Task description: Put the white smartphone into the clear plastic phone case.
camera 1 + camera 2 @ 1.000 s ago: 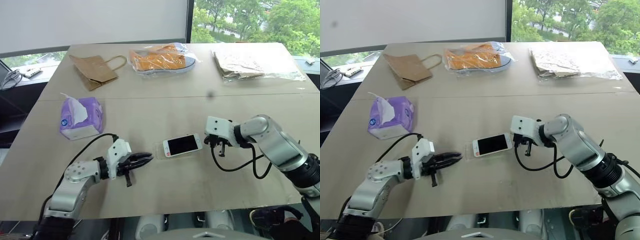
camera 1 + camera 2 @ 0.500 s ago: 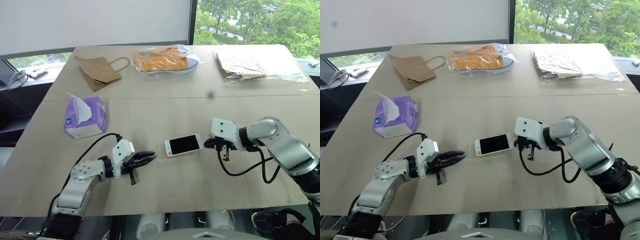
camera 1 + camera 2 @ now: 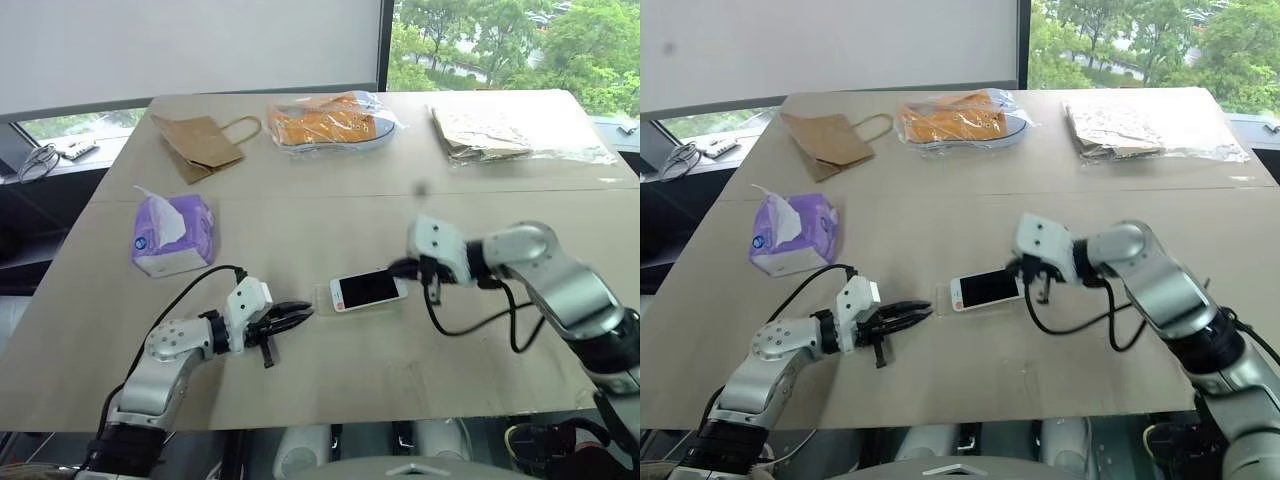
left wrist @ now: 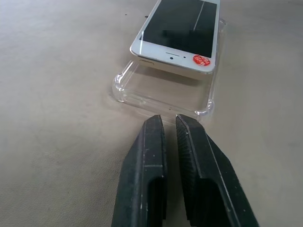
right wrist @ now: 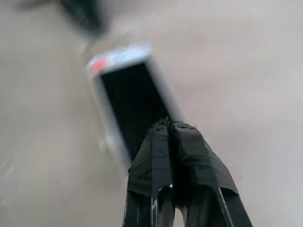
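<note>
Daylight was bright and even, entering from windows at 11 and 1 o'clock. Shadows stayed soft. Right wrist view was motion-blurred.

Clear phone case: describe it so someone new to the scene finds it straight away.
On the tan table, look at the near middle, between the two grippers. The clear plastic phone case lies flat there, with the white smartphone resting partly in it. It is a see-through shell with glossy rounded corners, unlike the large clear bags at the far edge.
</note>
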